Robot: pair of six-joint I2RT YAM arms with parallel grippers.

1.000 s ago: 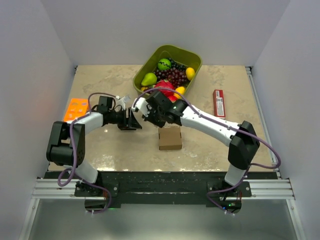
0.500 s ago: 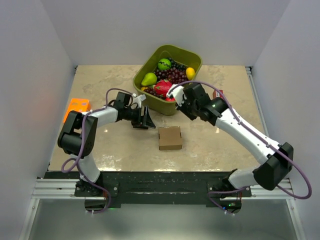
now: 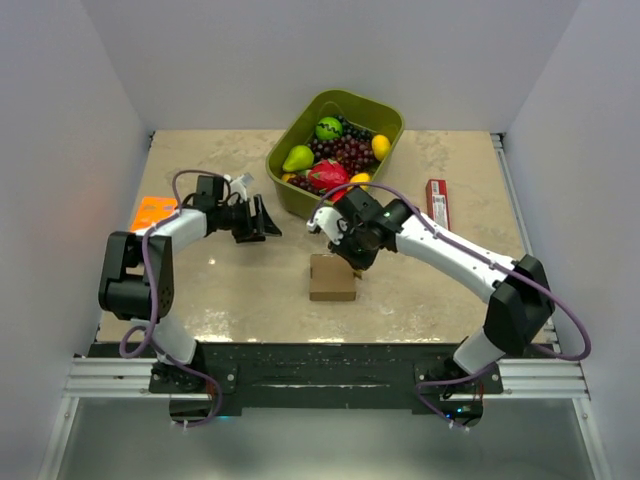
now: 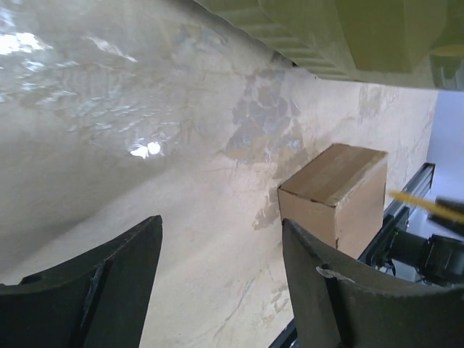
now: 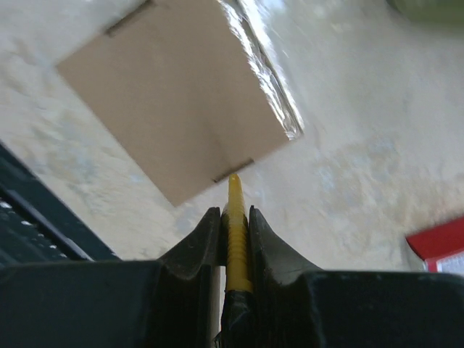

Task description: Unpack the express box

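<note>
The small brown box (image 3: 333, 278) sits on the desk (image 3: 220, 290) toward the near edge, about midway between the two arms, with its top closed and a shiny strip of tape along one edge in the right wrist view. The right arm (image 3: 450, 255) reaches in from the right and bends down over the box's far right corner. The right jaws are pinched tight on a thin yellow tool (image 5: 235, 217), whose pointed tip lies right at the edge of the box top (image 5: 174, 94); whether it actually touches the cardboard cannot be told. The left arm (image 3: 180, 225) stretches out over the desk to the left of the green tub (image 3: 395, 125), and the left jaws are spread wide with nothing between them, the two dark fingers (image 4: 87, 283) framing bare desk with the box (image 4: 337, 196) ahead and to the right. The tub stands at the far side, just beyond the box, filled with fruit (image 3: 340, 152). A slim red packet (image 3: 437, 204) lies to the right of the tub, and an orange tray (image 3: 153, 213) lies at the left edge of the desk
</note>
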